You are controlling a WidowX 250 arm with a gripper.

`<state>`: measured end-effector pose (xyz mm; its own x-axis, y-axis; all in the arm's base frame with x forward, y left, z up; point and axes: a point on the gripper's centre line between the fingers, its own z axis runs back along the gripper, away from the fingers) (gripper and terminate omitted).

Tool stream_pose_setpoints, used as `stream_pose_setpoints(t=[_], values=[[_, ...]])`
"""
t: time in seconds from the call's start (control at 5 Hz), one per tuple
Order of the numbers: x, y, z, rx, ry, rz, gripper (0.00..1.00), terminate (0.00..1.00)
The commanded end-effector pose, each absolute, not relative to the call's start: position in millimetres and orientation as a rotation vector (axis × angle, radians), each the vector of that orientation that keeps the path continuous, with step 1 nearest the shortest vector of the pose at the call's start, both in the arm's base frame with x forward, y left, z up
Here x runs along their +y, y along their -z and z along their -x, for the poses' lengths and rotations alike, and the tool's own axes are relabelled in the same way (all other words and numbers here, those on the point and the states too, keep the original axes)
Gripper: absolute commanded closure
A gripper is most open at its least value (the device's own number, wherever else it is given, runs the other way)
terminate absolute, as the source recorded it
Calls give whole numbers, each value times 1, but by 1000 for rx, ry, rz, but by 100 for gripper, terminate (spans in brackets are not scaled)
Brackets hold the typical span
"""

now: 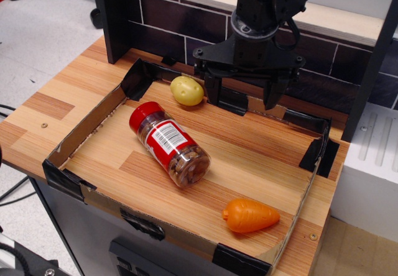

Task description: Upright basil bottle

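The basil bottle point(169, 143) lies on its side in the middle of the wooden tray, red cap toward the back left, clear base toward the front right, barcode label up. My gripper point(242, 97) hangs above the back of the tray, behind and to the right of the bottle. Its two black fingers point(213, 91) point down and stand wide apart with nothing between them. It is apart from the bottle.
A yellow potato-like toy point(187, 90) sits at the back, just left of the gripper. An orange carrot toy point(250, 216) lies at the front right. A low cardboard rim point(87, 124) with black tape corners surrounds the tray. A dark brick-pattern wall point(180, 21) stands behind.
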<state>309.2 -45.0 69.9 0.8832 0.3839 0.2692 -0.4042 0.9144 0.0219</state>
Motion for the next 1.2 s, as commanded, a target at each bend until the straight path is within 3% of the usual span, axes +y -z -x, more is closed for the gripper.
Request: stream_pose_setpoints(t=[0.0,0.4,0.6,1.0], values=[[-45,-70,-309,-264,-411,-78,0,0],[2,-104,-294,-296,-645,-60,0,0],[27,-115,-287,-261,-718,-30,0,0],[59,-103,-279,-185,-825,-33,0,0]])
